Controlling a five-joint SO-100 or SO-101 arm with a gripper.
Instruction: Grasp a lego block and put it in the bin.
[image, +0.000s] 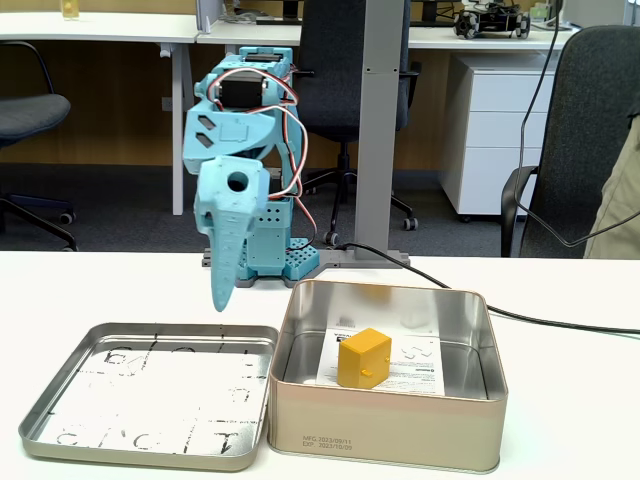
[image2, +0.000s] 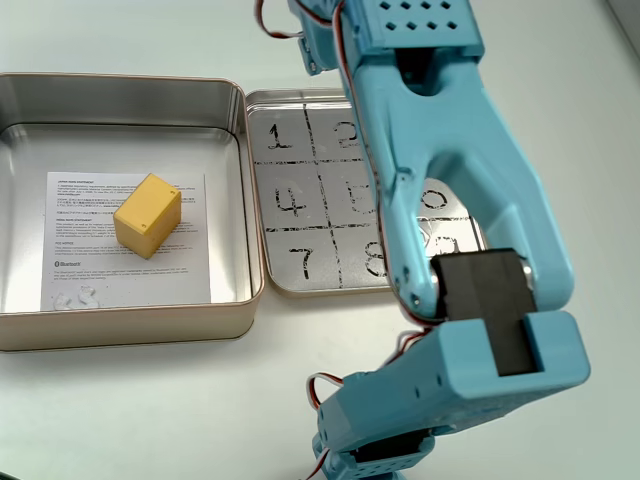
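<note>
The yellow-orange lego block lies inside the bin, a deep shiny metal tin, on the white printed sheet at its bottom. My light-blue gripper hangs pointing down, left of the bin in a fixed view, above the far edge of the flat lid. Its fingers are pressed together to a point with nothing between them. It is well apart from the block. In the fixed view from above, the arm's own body hides the fingertips.
A shallow metal lid marked with a grid of numbers lies against the bin. The arm's base stands behind it. A black cable crosses the white table behind the bin. Office chairs and desks stand beyond the table.
</note>
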